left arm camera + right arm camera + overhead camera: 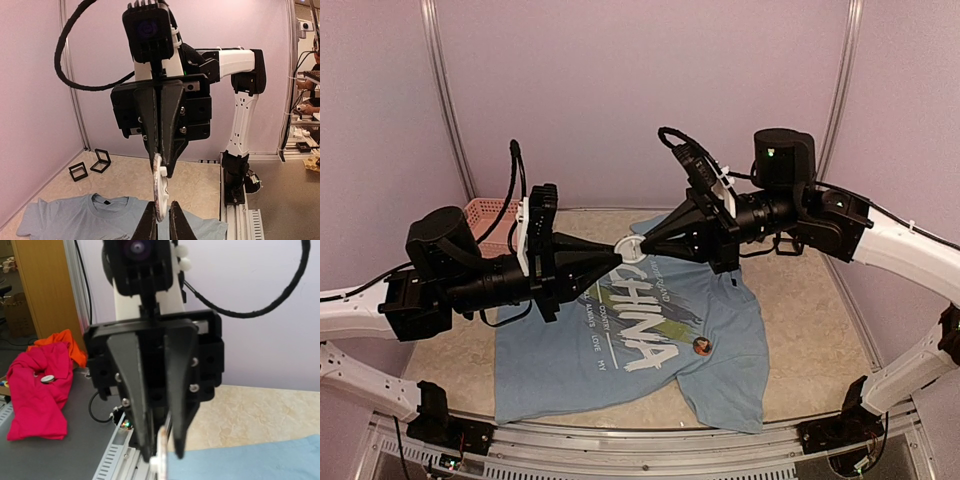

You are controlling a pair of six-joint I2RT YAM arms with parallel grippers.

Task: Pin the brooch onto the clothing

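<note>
Found the brooch (632, 247), a white disc, held in mid-air between the two tools, above the far part of the T-shirt (620, 375) and clear of the cloth. Found the left gripper (619, 247) closed narrow on the disc's left edge, with a finger on each face in the left wrist view. Found the right gripper (647, 245) shut tight, pinching the disc's right edge at the very fingertips. Judged the double hold as a means of steadying or working the fastening before lowering. Could not tell whether the fastening was open or closed, being too small to see. Located the T-shirt spread flat, print up, on the table (800, 330), collar at the right side, hem toward the left, a sleeve and the left-hand hem corner close to the near rail. Noted a small round brown item (702, 346) resting on the shirt just right of the lettering, nature not determinable. Noted a pink basket (485, 213) at the far left behind the left arm, well apart from the fingertips. Judged room adequate, with open cloth directly below for descent and side walls well apart from both arms. Judged the chief constraint as the two tools set nose to nose, with no slack between them.
</note>
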